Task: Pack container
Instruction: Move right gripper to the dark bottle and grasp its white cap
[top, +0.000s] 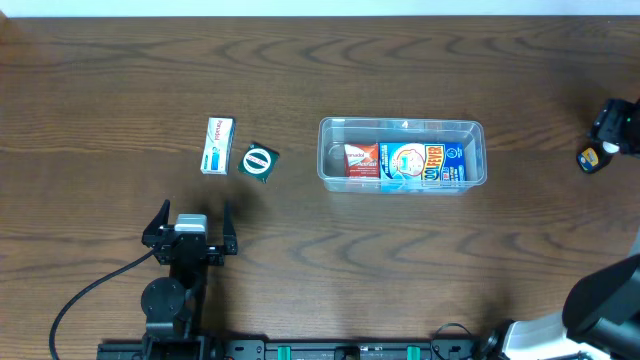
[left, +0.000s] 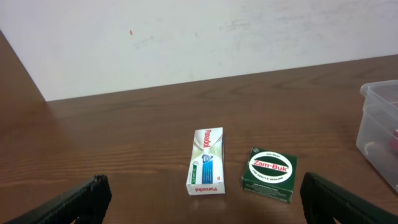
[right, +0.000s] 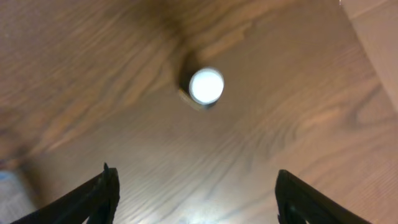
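The clear plastic container (top: 402, 127) stands right of the table's middle, holding an orange-red packet (top: 362, 160) and a blue packet (top: 425, 164). Its corner shows at the right edge of the left wrist view (left: 378, 121). A white Panadol box (top: 217, 145) (left: 206, 162) and a green Zam-Buk box (top: 259, 162) (left: 271, 175) lie side by side left of it. My left gripper (top: 196, 214) (left: 202, 200) is open just short of both boxes, empty. My right gripper (top: 618, 124) (right: 196, 198) is open at the far right, above a small white-capped bottle (right: 206, 86) (top: 590, 158), not touching it.
A pale wall (left: 186, 37) rises behind the table's far edge. The left arm's black cable (top: 85, 295) loops over the near left of the wooden table. The right arm's body (top: 600, 295) fills the near right corner.
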